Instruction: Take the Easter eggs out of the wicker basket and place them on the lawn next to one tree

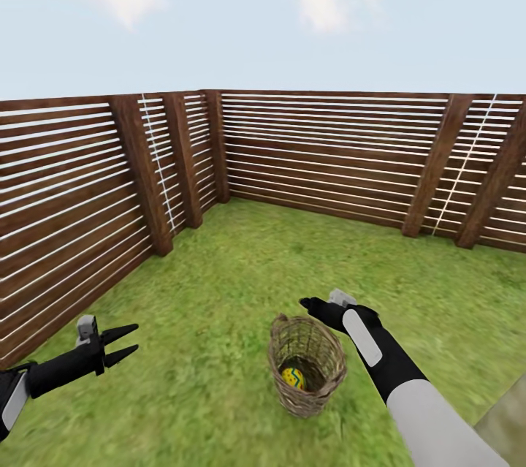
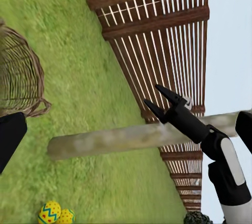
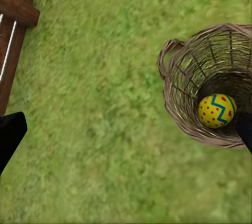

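One egg (image 1: 294, 378) left in the wicker basket (image 1: 307, 368) on the lawn (image 1: 219, 291); right tool (image 1: 315, 304) hovers at the rim, grip state unclear, left tool (image 1: 124, 344) open and empty, so descend centred, avoid snagging wicker.

A fenced garden: mottled green lawn (image 1: 241, 284), dark slatted wooden fence (image 1: 329, 153), open sky.
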Motion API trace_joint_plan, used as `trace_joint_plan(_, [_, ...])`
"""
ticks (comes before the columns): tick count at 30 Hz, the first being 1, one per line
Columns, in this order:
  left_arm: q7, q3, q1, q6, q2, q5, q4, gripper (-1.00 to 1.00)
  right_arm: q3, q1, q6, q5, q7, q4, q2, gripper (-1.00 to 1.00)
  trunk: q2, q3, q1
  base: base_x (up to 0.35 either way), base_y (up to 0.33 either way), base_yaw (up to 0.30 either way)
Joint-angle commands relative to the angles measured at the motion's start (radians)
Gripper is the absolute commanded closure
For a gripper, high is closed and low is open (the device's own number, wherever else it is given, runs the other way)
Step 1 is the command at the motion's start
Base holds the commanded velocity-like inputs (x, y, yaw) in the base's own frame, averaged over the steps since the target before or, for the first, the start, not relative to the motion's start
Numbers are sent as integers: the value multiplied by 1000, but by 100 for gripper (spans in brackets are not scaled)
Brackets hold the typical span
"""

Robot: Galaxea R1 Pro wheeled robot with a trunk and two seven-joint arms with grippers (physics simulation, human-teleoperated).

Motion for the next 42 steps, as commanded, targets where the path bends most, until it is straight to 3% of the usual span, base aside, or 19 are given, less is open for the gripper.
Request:
trace_joint_plan(1, [-2, 0, -1, 10, 0, 2, 0, -100, 2, -1, 2, -11, -10, -2, 0, -100, -2, -2, 1, 114, 263, -3])
trace_joint_plan(12, [-2, 0, -1, 10, 0, 2, 0, -100, 2, -1, 2, -12, -9, -2, 0, -100, -2, -2, 1, 81, 211, -5])
trace_joint_plan(22, [-3, 0, -1, 10, 5, 3, 0, -100, 2, -1, 2, -15, -9, -2, 0, -100, -2, 9, 1, 201, 187, -156])
trace_joint_plan(42, [-4, 0, -1, 10, 8, 3, 0, -100, 2, -1, 2, -12, -9, -2, 0, -100, -2, 19, 1, 180, 52, -80])
